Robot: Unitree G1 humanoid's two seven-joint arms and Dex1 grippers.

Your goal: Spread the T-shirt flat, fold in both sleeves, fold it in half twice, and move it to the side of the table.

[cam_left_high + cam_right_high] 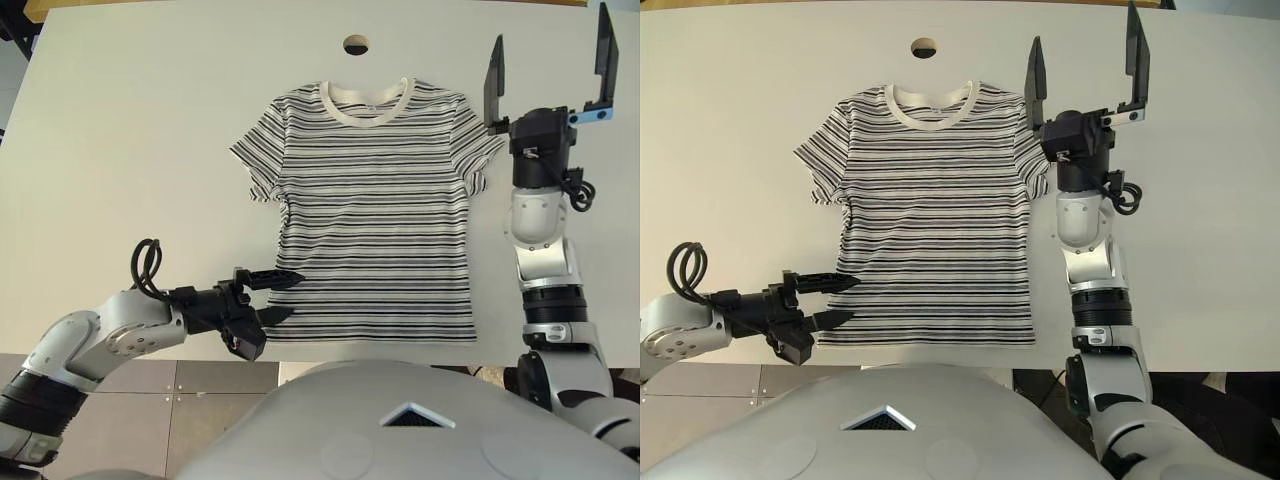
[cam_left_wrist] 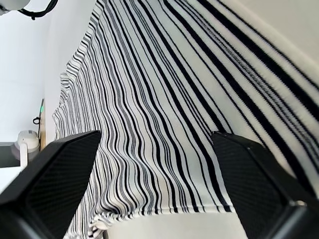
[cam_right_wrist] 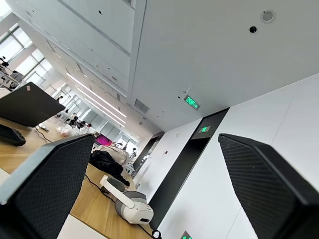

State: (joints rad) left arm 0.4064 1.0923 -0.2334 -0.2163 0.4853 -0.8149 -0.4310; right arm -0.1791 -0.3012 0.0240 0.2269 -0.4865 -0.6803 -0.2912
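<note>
Left eye view, nearest first: the left gripper point(image 1: 295, 295) lies low at the near table point(image 1: 120, 120) edge, pointing toward the robot's right, its jaws fully open and holding nothing, tips just at the near left corner of the T-shirt point(image 1: 375, 220). In the left wrist view the striped hem runs between the two fingers point(image 2: 60, 174), so the cloth lies straight ahead of the jaws. The shirt's long axis runs away from the robot, hem near and collar far. It looks spread flat with little wrinkling, and both sleeves are out, so the spreading seems about done and the sleeve folds not yet begun. The left sleeve point(image 1: 255, 160) is farther along the same side, and the left arm is nearer to it. The right gripper point(image 1: 552, 25) stands just beside the right sleeve point(image 1: 480, 140), pointing upward, jaws wide and empty. Beyond the collar is a small hole point(image 1: 355, 44) in the table.
</note>
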